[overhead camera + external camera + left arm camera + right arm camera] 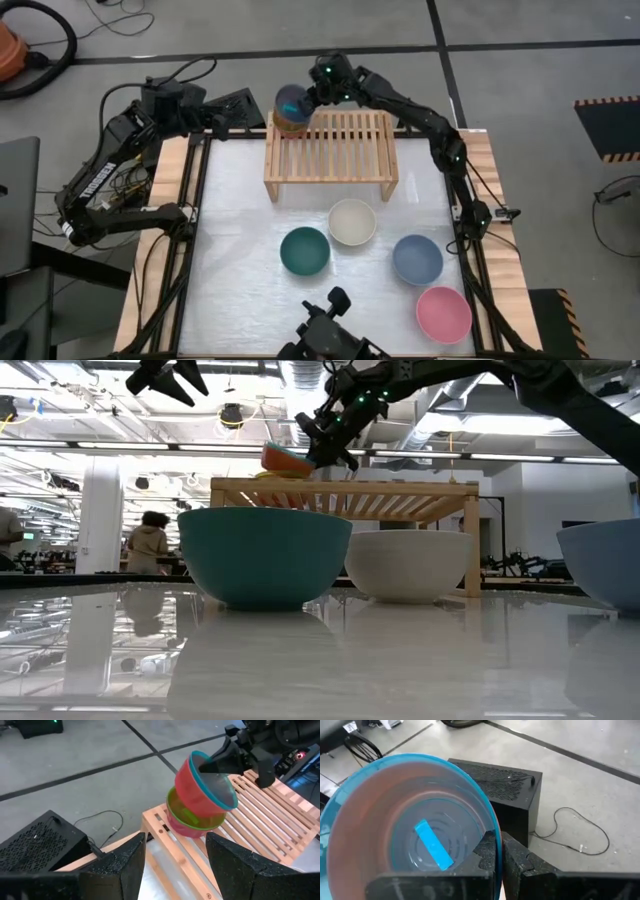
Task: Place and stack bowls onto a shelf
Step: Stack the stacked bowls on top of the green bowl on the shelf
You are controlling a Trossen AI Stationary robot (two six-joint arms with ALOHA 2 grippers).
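Bowls sit loose on the tabletop nearest the front: light pink bowl, slate blue bowl, dark teal bowl and cream white bowl. Behind them stands the shelf, and at its far left corner the right hand is clamped on the rim of the cyan bowl, which is nested in the orange-red bowl, tilted over the lime green bowl and magenta bowl. Farther left, beyond the shelf, the left hand hangs with fingers wide apart, holding nothing
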